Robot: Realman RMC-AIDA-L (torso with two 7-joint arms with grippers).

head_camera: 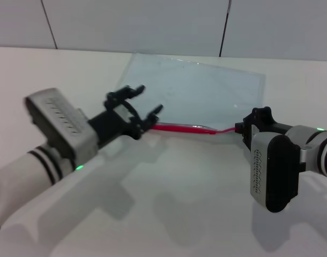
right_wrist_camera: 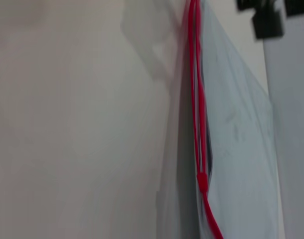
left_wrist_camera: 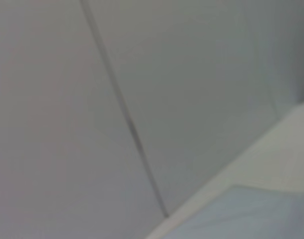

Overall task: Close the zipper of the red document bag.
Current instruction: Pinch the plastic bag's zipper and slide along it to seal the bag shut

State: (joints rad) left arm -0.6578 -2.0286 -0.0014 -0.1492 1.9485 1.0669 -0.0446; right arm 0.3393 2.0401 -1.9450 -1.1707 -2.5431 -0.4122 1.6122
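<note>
The document bag [head_camera: 195, 91] lies flat on the white table, a pale blue-grey pouch, also seen in the right wrist view [right_wrist_camera: 241, 149]. The zipper [head_camera: 182, 128] runs along its near edge as a thin red strip. My left gripper [head_camera: 145, 101] hovers open just above the zipper's left end. My right gripper [head_camera: 243, 128] is at the strip's right end, where the strip lifts off the table into it. In the right wrist view the zipper [right_wrist_camera: 196, 99] shows two parted strands that meet at a small red slider [right_wrist_camera: 203, 181].
The white table [head_camera: 179, 203] spreads out in front of the bag. A panelled wall [head_camera: 153, 21] stands right behind the table's far edge. The left wrist view shows that wall [left_wrist_camera: 67, 99] and a corner of the bag [left_wrist_camera: 251, 214].
</note>
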